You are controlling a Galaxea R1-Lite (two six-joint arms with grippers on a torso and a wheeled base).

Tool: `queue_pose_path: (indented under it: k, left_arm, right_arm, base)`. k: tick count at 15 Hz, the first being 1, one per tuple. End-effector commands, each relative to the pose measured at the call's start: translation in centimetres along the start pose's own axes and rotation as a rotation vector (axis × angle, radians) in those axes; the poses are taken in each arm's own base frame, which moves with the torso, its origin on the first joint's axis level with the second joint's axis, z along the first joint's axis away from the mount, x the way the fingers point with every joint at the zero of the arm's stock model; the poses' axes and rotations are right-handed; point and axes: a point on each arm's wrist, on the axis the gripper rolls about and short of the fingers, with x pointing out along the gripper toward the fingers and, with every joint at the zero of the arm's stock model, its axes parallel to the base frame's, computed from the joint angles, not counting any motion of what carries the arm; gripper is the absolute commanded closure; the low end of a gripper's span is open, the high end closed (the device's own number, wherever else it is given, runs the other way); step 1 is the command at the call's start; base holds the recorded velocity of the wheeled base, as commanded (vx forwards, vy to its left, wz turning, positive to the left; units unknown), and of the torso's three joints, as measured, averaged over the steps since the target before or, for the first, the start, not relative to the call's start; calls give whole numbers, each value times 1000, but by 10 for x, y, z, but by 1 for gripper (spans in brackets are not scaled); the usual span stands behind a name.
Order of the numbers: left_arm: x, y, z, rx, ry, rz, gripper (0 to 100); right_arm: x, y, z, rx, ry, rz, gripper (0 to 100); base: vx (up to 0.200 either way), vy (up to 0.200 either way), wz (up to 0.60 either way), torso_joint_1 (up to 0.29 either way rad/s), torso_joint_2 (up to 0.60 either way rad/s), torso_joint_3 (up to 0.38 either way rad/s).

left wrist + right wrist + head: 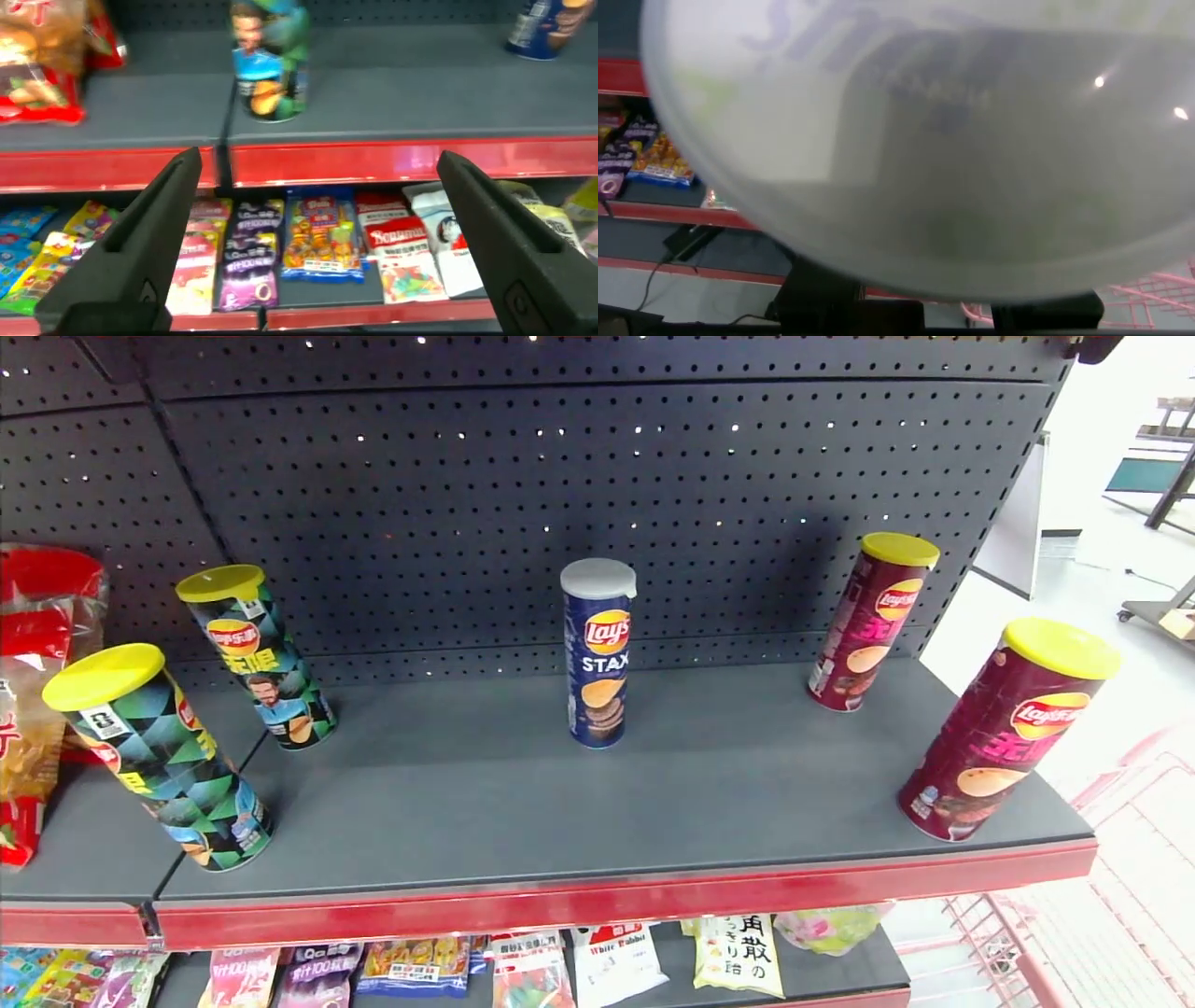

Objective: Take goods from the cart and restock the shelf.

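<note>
**Blind carry toward a crowded right edge**

In hand: the right gripper (924,313) is clamped on a clear-lidded can (915,140), low beside the cart (1120,859). The left gripper (318,252) is spread wide and empty.

Risk: the lid blocks the wrist camera, so the lift could topple the near-right maroon can (1004,733) at the shelf (560,803) lip.

Standing: two teal cans (257,658), one blue can (597,653), two maroon.

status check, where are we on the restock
Left end effector open, empty, facing shelf. Pale-lidded can close against right wrist camera. Wide gap on shelf beside blue can.
</note>
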Motion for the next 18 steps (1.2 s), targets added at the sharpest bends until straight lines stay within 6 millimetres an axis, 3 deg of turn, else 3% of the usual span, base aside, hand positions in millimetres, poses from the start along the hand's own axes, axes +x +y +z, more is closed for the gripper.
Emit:
queue_pose_path:
  k: [1, 6, 9, 10, 11, 12, 13, 14, 16, 18]
  left_arm:
    - [0, 0, 0, -1, -1, 1, 0]
    - [3, 0, 2, 12, 41, -9, 0]
    - [3, -2, 3, 92, 39, -125, 0]
    - [3, -3, 6, 90, 25, -148, 0]
    - [2, -3, 22, 74, 1, -200, 0]
    - [24, -6, 102, -2, 37, -280, 0]
    - [42, -8, 137, -18, 44, -332, 0]
    - [56, -12, 149, 6, 69, -446, 0]
    - [87, -24, 138, 109, 183, -657, 0]
    - [135, -40, 135, 112, 280, -718, 0]
  right_arm:
    - [1, 0, -4, -3, 6, 11, 100]
    - [5, 1, -21, -10, 28, 62, 100]
    - [13, 2, -26, -10, -31, 85, 100]
    - [13, 2, -26, -9, -29, 87, 100]
    - [13, 2, -26, -10, -29, 94, 100]
    - [13, 3, -27, -5, -31, 154, 100]
    - [13, 3, -27, -6, -32, 176, 100]
    - [13, 3, -26, -8, -32, 182, 100]
    - [12, 2, -27, -11, -38, 194, 100]
    - [12, 2, -27, -10, -46, 189, 100]
  base:
    - [0, 0, 0, 0, 0, 0]
    - [0, 0, 0, 0, 0, 0]
    - [0, 0, 0, 0, 0, 0]
    - [0, 0, 0, 0, 0, 0]
    - [0, 0, 0, 0, 0, 0]
    - [0, 0, 0, 0, 0, 0]
    - [0, 0, 0, 0, 0, 0]
    - [0, 0, 0, 0, 0, 0]
    - [0, 0, 0, 0, 0, 0]
    - [0, 0, 0, 0, 0, 0]
